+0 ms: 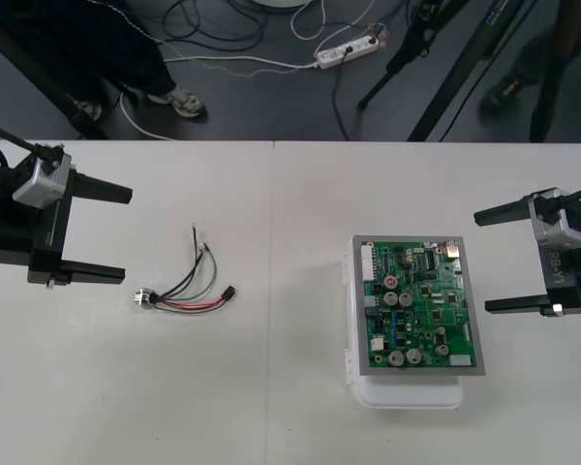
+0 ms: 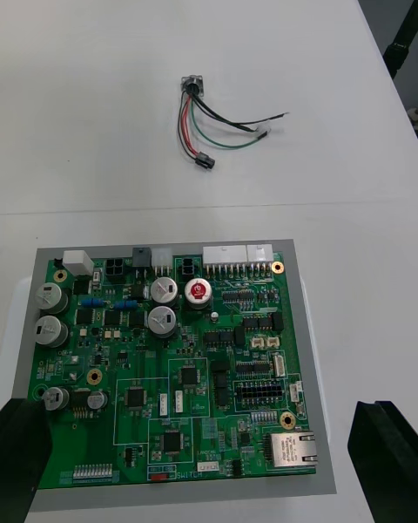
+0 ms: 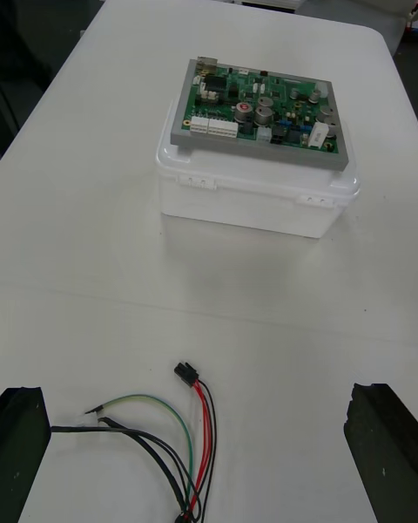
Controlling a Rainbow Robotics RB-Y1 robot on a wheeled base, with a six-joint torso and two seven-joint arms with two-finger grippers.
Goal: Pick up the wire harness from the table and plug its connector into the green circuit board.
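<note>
The wire harness (image 1: 189,291) lies loose on the table, left of centre, its black plug (image 1: 230,291) pointing toward the board and its round metal socket (image 1: 145,298) at the other end. The green circuit board (image 1: 416,305) sits on its white base (image 1: 407,395) right of centre. My left gripper (image 1: 126,235) hovers open just left of the harness, nothing between its fingers. My right gripper (image 1: 481,261) stands open just right of the board. In the left wrist view the plug (image 3: 184,371) and wires (image 3: 187,427) lie ahead between the open fingers (image 3: 22,436). In the right wrist view the board (image 2: 165,366) is close, with the harness (image 2: 222,131) beyond it.
The table's far edge (image 1: 290,141) borders dark floor with cables and tripod legs. Bare tabletop (image 1: 290,232) separates the harness from the board.
</note>
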